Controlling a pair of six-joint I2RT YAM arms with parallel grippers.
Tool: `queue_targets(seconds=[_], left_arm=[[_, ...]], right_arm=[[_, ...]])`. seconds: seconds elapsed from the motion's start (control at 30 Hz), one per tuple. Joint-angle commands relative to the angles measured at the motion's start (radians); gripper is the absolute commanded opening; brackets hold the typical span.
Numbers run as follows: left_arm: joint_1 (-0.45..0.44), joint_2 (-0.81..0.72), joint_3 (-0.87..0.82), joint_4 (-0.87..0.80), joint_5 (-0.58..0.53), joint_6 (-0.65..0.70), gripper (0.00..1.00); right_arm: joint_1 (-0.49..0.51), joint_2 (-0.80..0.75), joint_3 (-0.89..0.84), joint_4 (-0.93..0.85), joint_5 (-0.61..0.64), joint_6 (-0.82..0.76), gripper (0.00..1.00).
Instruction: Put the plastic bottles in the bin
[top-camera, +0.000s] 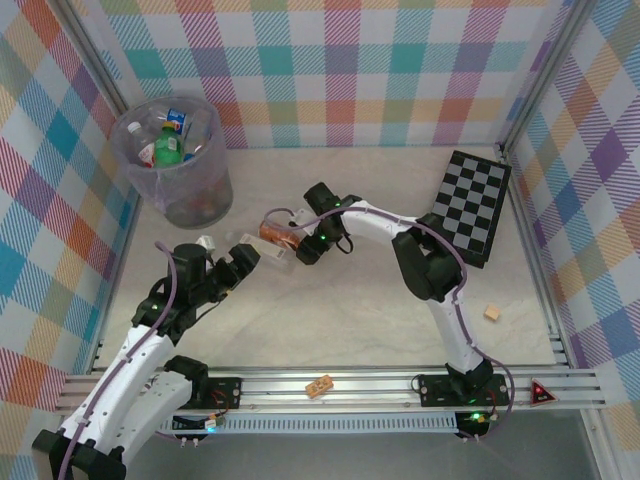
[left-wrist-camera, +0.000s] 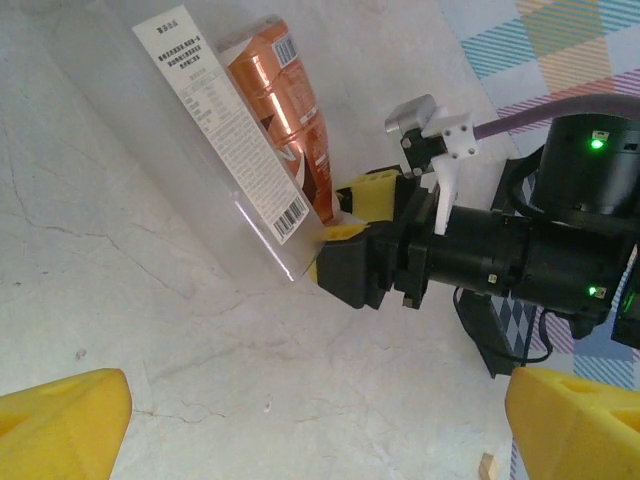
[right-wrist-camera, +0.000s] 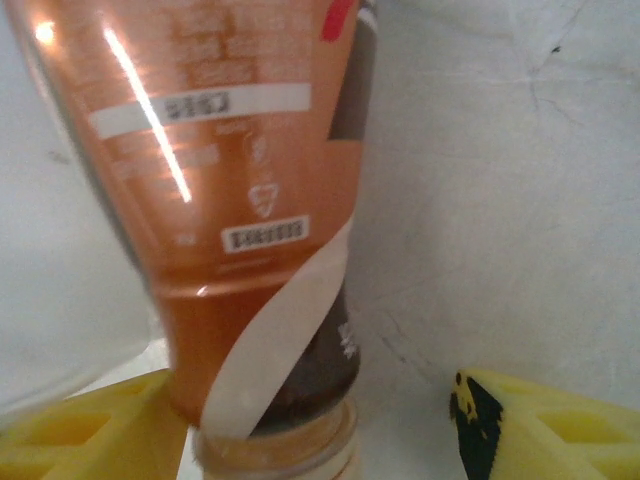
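The tall, round, translucent grey-lavender plastic bin (top-camera: 195, 195) stands at the far left of the pale table (top-camera: 380, 330). A green plastic bottle (top-camera: 165, 152) and clear blue-labelled bottles (top-camera: 178, 120) sit inside it. Just right of the bin and a little nearer the arm bases, a shiny amber plastic bottle (top-camera: 278, 235) (left-wrist-camera: 290, 110) (right-wrist-camera: 230, 180) lies on its side. A clear plastic box with a white printed label (left-wrist-camera: 215, 150) rests against it.

The right gripper (top-camera: 303, 245) (left-wrist-camera: 348, 212) (right-wrist-camera: 305, 420) meets the amber bottle at the end farthest from the bin. Its yellow fingers (right-wrist-camera: 90, 425) straddle the neck, one against it and the other with a gap beside it. The neck is not clamped. The left gripper (top-camera: 245, 262) (left-wrist-camera: 320, 425) hangs near the same bottle, on the side toward the arm bases. Its jaws are spread wide and hold nothing.
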Motion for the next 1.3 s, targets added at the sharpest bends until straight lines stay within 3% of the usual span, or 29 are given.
queue_targets(seconds=[0.0,0.27,0.33,0.5,0.6,0.8,1.0,1.27], left_arm=[[-0.007,-0.001,0.0,0.036,-0.012,-0.011,0.96],[-0.007,0.018,0.017,0.073,0.026,-0.025,0.96],[-0.007,0.028,0.019,0.116,0.048,-0.044,0.96],[-0.013,0.054,0.019,0.207,0.088,-0.095,0.96],[-0.044,0.075,0.016,0.283,0.105,-0.132,0.96],[-0.142,0.157,0.045,0.439,0.083,-0.204,1.0],[-0.244,0.31,0.119,0.554,0.039,-0.212,1.0],[-0.293,0.504,0.235,0.642,0.002,-0.207,1.0]], right_arm=[[0.008,0.042,0.038,-0.017,-0.043,0.003,0.68],[0.007,-0.048,-0.05,0.025,-0.004,0.001,0.46],[0.002,-0.081,-0.059,-0.007,-0.001,0.004,0.36],[-0.032,-0.198,-0.153,-0.007,-0.021,0.044,0.32],[-0.062,-0.303,-0.258,0.037,-0.028,0.1,0.22],[-0.104,-0.541,-0.462,0.147,-0.13,0.264,0.18],[-0.095,-0.719,-0.601,0.239,-0.321,0.37,0.18],[-0.049,-0.842,-0.687,0.25,-0.372,0.403,0.19]])
